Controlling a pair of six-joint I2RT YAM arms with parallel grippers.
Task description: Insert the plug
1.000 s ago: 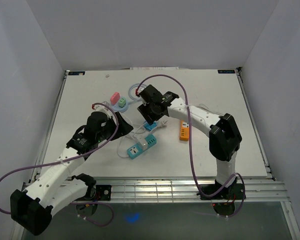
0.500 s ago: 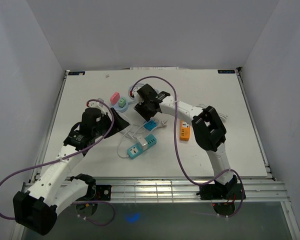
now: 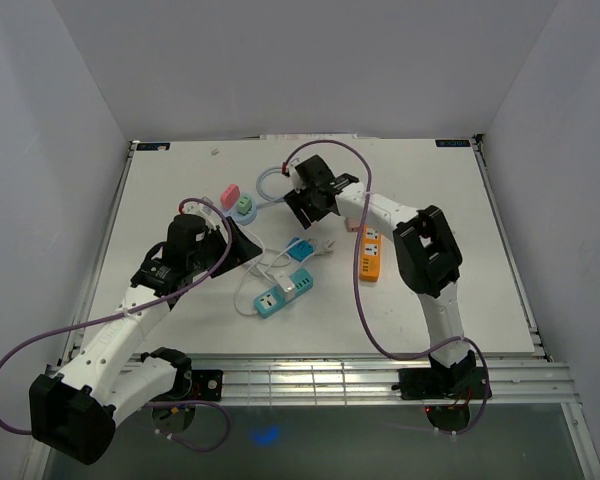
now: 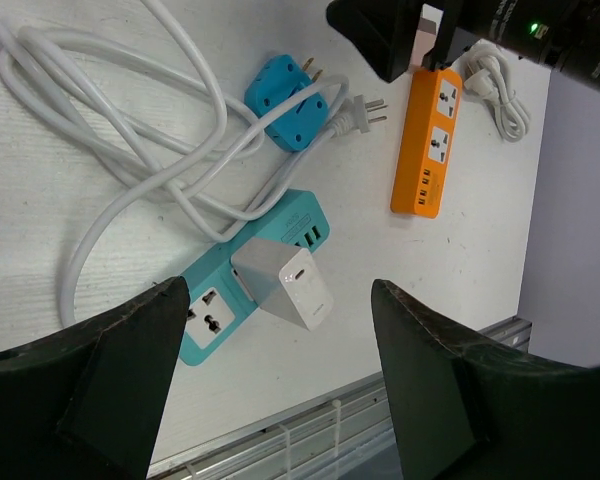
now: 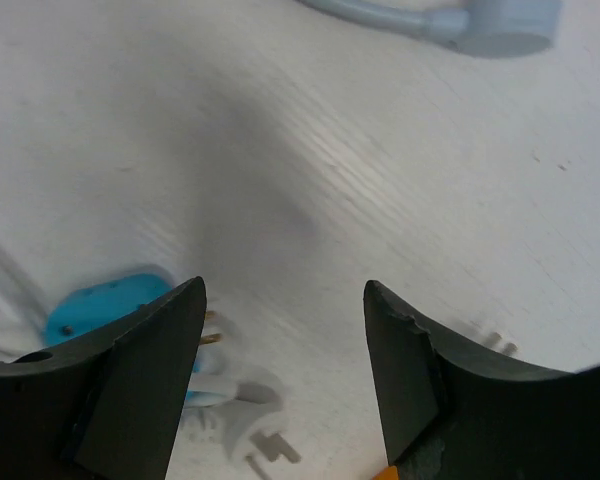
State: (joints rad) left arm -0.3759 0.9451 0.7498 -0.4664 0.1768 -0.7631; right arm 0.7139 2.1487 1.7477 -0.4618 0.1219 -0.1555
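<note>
Since 0.5 s ago your right gripper (image 3: pixel 312 197) has drawn back from above the blue plug (image 3: pixel 300 249) and now sits farther from the teal power strip (image 3: pixel 283 292), on the plug's far side. The left gripper (image 3: pixel 242 245) has barely shifted; it hangs just left of the strip, tilted toward it. The right arm folds at a raised elbow, with its forearm reaching left across the table.

Both pincers are spread wide with nothing between the fingers. The blue plug lies loose on the table just beyond the strip, amid loops of white cable (image 4: pixel 130 150).

The left wrist view shows a white charger (image 4: pixel 282 283) seated in the strip, beside 1 free socket, and the orange power strip (image 4: pixel 427 150) to the right. The right wrist view shows only an edge of the blue plug (image 5: pixel 110 310) past its left finger, with a grey cable end (image 5: pixel 480 20) at the top.
</note>
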